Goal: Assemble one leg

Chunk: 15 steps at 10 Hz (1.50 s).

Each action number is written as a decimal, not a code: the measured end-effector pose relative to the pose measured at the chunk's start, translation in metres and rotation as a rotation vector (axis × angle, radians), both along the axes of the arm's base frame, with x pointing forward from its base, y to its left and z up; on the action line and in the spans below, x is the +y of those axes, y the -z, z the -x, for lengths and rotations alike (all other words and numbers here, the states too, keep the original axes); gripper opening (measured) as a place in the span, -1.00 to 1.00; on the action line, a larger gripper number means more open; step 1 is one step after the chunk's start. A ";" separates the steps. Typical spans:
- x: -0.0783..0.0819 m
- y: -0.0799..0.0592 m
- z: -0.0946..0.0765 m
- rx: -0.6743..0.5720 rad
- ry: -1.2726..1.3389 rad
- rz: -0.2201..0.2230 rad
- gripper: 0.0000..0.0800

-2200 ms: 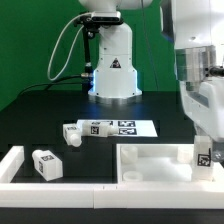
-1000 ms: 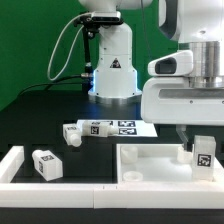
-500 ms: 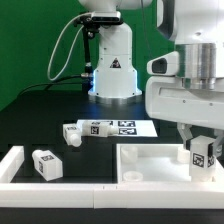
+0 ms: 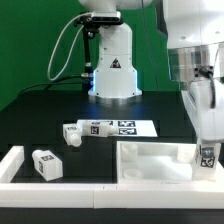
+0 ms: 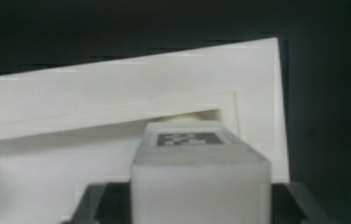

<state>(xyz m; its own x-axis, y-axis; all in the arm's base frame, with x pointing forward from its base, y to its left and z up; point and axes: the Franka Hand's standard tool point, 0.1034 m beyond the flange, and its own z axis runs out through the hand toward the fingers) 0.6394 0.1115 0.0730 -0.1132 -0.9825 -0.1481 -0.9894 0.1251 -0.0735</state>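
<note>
My gripper [image 4: 206, 150] is at the exterior view's right, shut on a leg [image 4: 207, 156], a small white block with a square tag. It holds the leg upright over the right corner of the white panel [image 4: 150, 165]. In the wrist view the leg [image 5: 198, 160] fills the gap between the two dark fingers [image 5: 108, 205] of the gripper [image 5: 198, 208], with the panel [image 5: 83, 100] and a round corner recess behind it. Whether the leg touches the panel I cannot tell.
A second leg [image 4: 45, 163] lies at the left inside the white border bar [image 4: 20, 185]. A third leg [image 4: 72, 132] lies beside the marker board [image 4: 122, 127]. The robot base [image 4: 113, 70] stands behind.
The wrist has turned about its axis, so the broad face of the hand no longer faces the camera. The leg stays held over the panel's right corner, slightly to the right.
</note>
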 end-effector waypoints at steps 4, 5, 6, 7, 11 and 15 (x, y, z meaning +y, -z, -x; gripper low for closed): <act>0.002 0.001 0.001 -0.075 -0.503 0.051 0.57; 0.008 0.002 0.003 -0.092 -0.588 0.065 0.57; 0.012 0.003 0.006 -0.108 -0.638 0.079 0.61; 0.009 0.003 0.005 -0.114 -0.689 0.085 0.62; 0.007 0.001 0.002 -0.145 -1.262 0.200 0.62; 0.004 0.002 0.002 -0.141 -1.274 0.206 -0.05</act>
<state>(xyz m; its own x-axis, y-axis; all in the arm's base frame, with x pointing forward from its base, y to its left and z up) 0.6371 0.1157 0.0709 0.9159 -0.3926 0.0842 -0.3852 -0.9183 -0.0914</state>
